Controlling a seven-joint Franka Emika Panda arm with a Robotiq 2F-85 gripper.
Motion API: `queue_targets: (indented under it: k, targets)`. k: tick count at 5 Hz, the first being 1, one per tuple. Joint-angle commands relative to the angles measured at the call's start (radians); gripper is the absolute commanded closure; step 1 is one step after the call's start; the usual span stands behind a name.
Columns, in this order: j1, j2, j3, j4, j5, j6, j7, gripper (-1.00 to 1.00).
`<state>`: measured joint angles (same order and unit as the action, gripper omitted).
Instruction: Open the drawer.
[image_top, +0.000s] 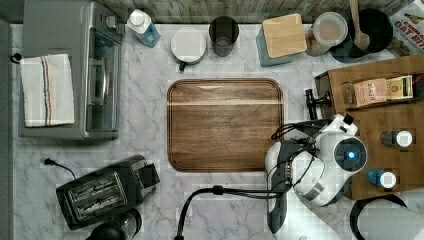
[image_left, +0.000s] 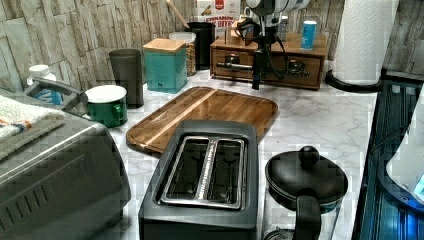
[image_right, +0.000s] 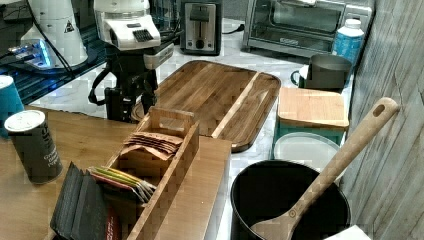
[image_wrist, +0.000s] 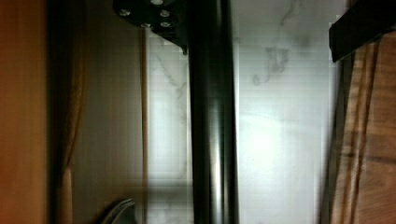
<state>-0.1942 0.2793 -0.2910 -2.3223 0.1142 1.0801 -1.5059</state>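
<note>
the drawer (image_left: 265, 70) is sitting in the front of a low wooden cabinet (image_left: 315, 52) standing at the back edge of the marble counter (image_left: 320, 117), at the left view's right of the teal canister (image_left: 164, 64). its long black bar handle (image_left: 240, 66) is running across its front, and in the wrist view that handle (image_wrist: 212, 121) is passing close by the camera, with the drawer front (image_wrist: 23, 116) to one side and pale counter beyond. the gripper (image_left: 257, 80) is hanging straight down in front of the handle, level with the bar; it is open, not clenched on the bar. the wooden tray (image_top: 225, 125) is lying mid-counter, just beside the arm.
</note>
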Motion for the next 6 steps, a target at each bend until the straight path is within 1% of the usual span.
queue_targets:
  k: [1, 2, 3, 4, 5, 6]
  targets:
    - [0.040, -0.080, 0.150, -0.009, 0.145, -0.085, -0.200, -1.00]
    - [0.083, -0.135, 0.176, -0.080, 0.141, -0.100, -0.091, -1.00]
    - [0.122, -0.169, 0.217, -0.142, 0.168, -0.079, -0.013, -1.00]
    - [0.172, -0.212, 0.244, -0.184, 0.172, -0.096, 0.071, -1.00]
    - [0.206, -0.244, 0.266, -0.204, 0.212, -0.132, 0.092, -1.00]
    - [0.238, -0.325, 0.287, -0.278, 0.186, -0.082, 0.225, -1.00]
